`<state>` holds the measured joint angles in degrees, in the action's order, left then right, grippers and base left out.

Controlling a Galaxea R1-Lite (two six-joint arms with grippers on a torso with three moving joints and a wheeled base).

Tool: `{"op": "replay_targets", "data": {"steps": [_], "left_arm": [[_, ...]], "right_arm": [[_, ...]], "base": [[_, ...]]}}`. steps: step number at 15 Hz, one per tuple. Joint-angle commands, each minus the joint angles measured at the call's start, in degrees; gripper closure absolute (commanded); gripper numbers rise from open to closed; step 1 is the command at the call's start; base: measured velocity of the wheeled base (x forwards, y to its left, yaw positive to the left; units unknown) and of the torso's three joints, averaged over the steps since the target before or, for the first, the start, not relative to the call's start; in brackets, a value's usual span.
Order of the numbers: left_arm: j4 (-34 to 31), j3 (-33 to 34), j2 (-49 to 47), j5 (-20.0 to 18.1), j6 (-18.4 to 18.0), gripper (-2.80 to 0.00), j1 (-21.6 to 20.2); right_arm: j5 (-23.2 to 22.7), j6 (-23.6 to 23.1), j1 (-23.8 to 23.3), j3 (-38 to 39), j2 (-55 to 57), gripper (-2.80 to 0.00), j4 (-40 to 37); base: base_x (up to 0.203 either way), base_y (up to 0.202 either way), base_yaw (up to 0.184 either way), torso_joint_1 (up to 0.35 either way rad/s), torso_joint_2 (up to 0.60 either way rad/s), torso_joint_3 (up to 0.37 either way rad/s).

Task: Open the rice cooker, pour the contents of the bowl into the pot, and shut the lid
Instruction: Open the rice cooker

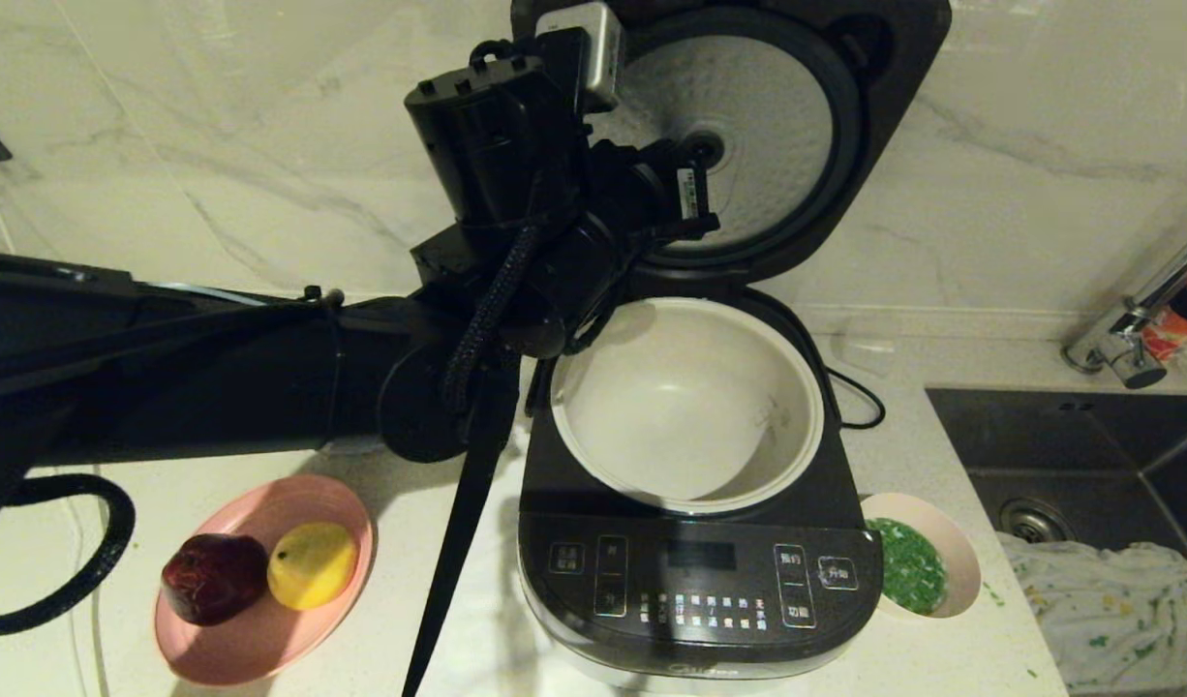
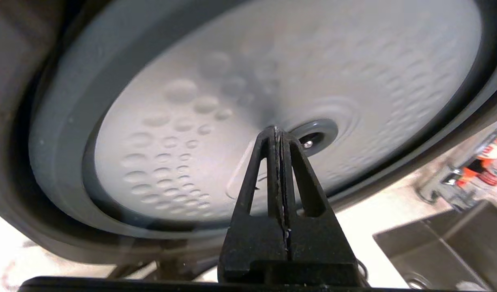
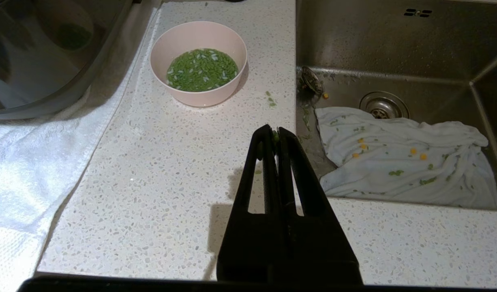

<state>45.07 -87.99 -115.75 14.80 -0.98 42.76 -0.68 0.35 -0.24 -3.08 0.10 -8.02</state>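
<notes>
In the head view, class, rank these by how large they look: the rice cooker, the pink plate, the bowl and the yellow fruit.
1. Rice cooker, by far the largest.
2. Pink plate.
3. Bowl, partly hidden behind the cooker, so its full size is less sure.
4. Yellow fruit, smallest.

Lid [image 1: 748,136] underside: dimpled matt metal w/ rubber ring. Pot [image 1: 685,402] smooth, satin cream. Counter [image 3: 171,182] speckled stone, polished. Sink [image 3: 394,52] brushed steel; cloth [image 3: 402,162] crumpled. Cooker [image 1: 700,590] glossy plastic.
</notes>
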Motion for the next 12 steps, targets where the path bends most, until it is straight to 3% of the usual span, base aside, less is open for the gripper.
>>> {"op": "replay_targets", "data": {"steps": [1,6,12], "left_arm": [[0.28,-0.87,-1.23,0.14,0.01,0.00,-0.57],[0.30,3.02,4.17,0.37,0.26,0.00,-0.47],[-0.01,25.04,25.98,1.88,0.16,0.00,-0.97]], "right_arm": [[-0.02,0.00,-0.02,0.01,0.08,0.00,-0.06],[-0.02,0.00,-0.02,0.01,0.08,0.00,-0.06],[-0.02,0.00,-0.02,0.01,0.08,0.00,-0.06]], "base": [[0.000,0.000,0.000,0.000,0.00,0.000],[0.000,0.000,0.000,0.000,0.00,0.000],[0.000,0.000,0.000,0.000,0.00,0.000]]}}
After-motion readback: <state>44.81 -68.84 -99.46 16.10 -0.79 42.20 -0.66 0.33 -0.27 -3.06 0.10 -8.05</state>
